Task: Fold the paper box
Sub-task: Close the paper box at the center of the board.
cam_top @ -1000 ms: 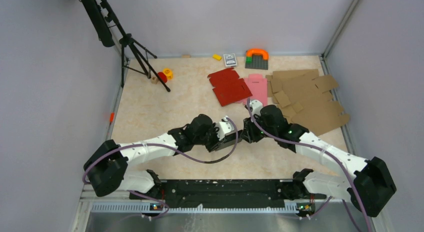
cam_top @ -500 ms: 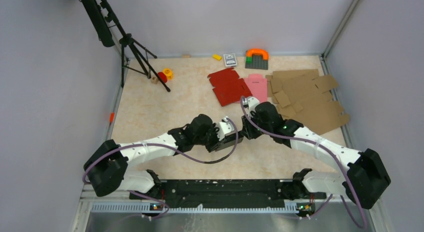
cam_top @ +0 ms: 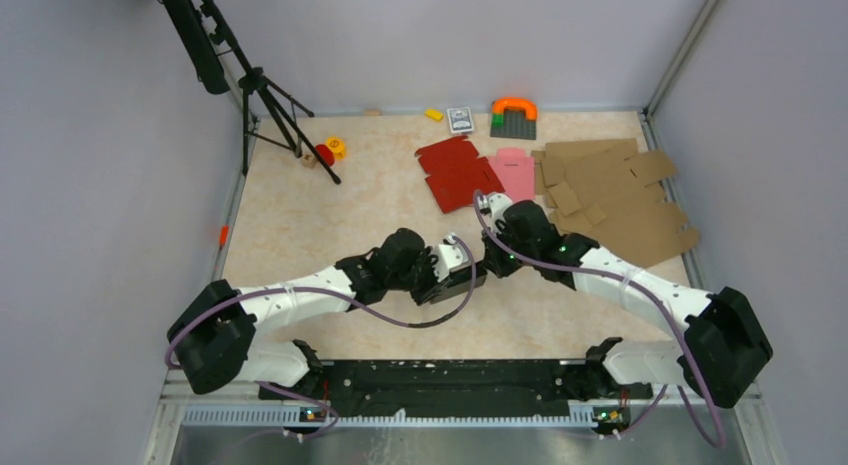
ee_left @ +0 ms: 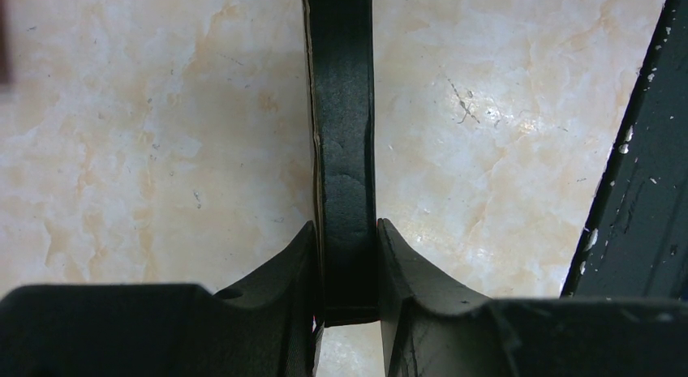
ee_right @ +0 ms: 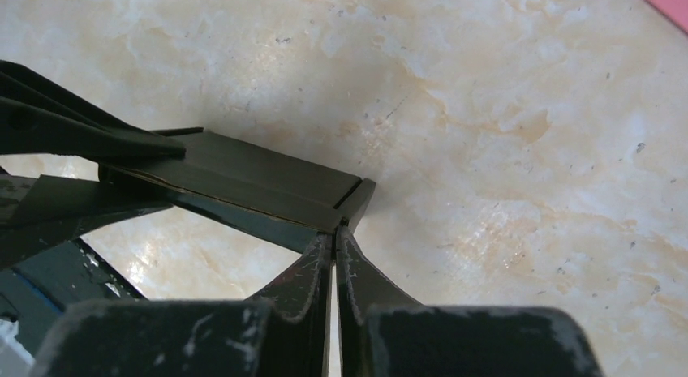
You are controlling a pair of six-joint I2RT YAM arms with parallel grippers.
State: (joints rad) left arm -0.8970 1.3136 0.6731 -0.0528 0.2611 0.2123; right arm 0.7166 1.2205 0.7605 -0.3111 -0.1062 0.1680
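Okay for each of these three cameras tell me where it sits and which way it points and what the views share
Top external: above and behind the bases, looking down over the table; both arms show whole, left gripper and right gripper meeting mid-table.
Left wrist: on that wrist, looking down along its fingers, which clamp the paper box.
Right wrist: likewise, along closed fingers pinching the box's corner.
Shared: both wrist views show the black box above the marbled table.

The paper box (ee_left: 344,150) is matte black, the desk (cam_top: 350,205) beige with pale marbling. Near its far edge lie a red blank (cam_top: 455,173), a pink blank (cam_top: 515,173), brown cardboard sheets (cam_top: 610,195) and an orange arch (cam_top: 514,105)
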